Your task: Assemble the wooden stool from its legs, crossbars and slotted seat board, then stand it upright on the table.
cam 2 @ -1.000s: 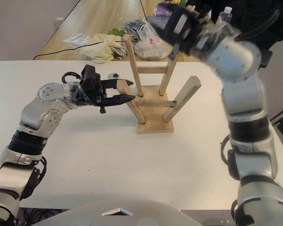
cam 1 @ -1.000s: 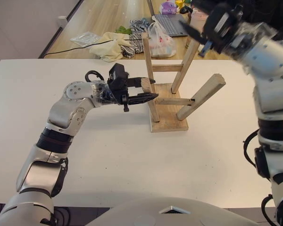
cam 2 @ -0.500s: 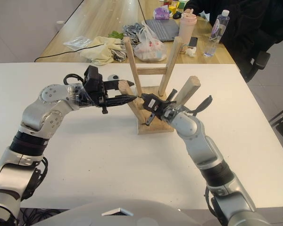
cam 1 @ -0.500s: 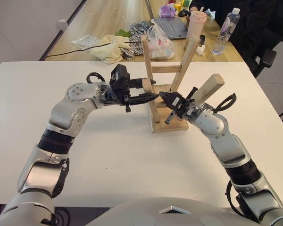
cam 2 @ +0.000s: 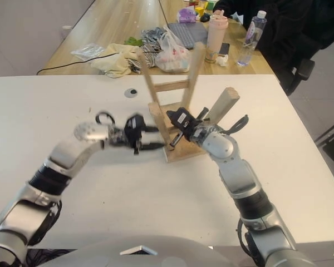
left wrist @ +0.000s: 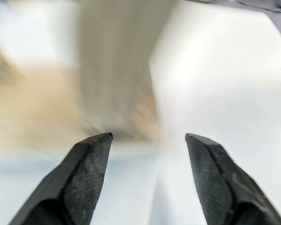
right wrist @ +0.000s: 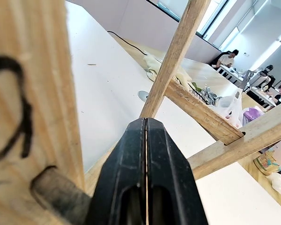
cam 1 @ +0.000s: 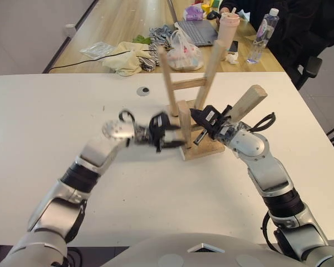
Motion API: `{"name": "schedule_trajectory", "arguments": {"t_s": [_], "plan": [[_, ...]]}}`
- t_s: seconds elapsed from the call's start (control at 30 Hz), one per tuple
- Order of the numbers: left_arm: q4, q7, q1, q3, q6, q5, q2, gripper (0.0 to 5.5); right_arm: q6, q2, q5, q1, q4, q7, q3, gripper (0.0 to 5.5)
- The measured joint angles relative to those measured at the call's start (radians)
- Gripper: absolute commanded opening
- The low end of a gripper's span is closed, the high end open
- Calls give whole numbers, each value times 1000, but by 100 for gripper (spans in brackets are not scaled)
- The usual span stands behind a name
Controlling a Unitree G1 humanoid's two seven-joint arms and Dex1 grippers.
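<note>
The wooden stool lies upside down on the white table, its seat board point(cam 1: 205, 150) flat and its legs pointing up. Two tall legs point(cam 1: 168, 78) are joined by a crossbar point(cam 1: 187, 84); a thicker leg point(cam 1: 248, 102) leans out to the right. My left gripper point(cam 1: 180, 141) is open, low beside the near leg point(cam 1: 183, 119), which shows blurred just beyond its fingertips point(left wrist: 96, 145). My right gripper point(cam 1: 196, 115) is shut with nothing in it, pressed against the same leg from the other side, its fingers point(right wrist: 131, 154) closed flat together.
A small round disc point(cam 1: 143, 90) lies on the white table behind the left arm. On the wooden table beyond are cloths point(cam 1: 128, 53), a plastic bag point(cam 1: 183, 53), a laptop, a tumbler and a bottle point(cam 1: 263, 30). Open table surface lies in front of the stool.
My left arm has dropped low and swung its open gripper down toward the base of the near leg. The right gripper has come down to the leg from higher up.
</note>
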Motion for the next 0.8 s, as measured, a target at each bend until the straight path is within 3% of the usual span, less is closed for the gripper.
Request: {"name": "schedule_trajectory", "arguments": {"t_s": [0.2,0.33,0.43,0.57,0.67,0.8], "plan": [[-78,-15,71,109,13,11,53,286,-26,-1,11,-5,16,3,-2,0],[-87,58,160,232,18,-5,42,286,-73,44,106,-13,64,1,-93,0],[-76,118,203,287,9,-7,-15,239,-23,78,214,-94,17,-14,-221,0],[-45,180,271,333,-39,-6,-100,177,62,107,433,-355,-132,-90,-418,0],[-25,223,284,350,-60,-5,-162,130,103,104,515,-542,-68,-169,-540,0],[5,306,283,350,-124,19,-279,69,-21,-93,378,-631,191,-105,-559,0]]}}
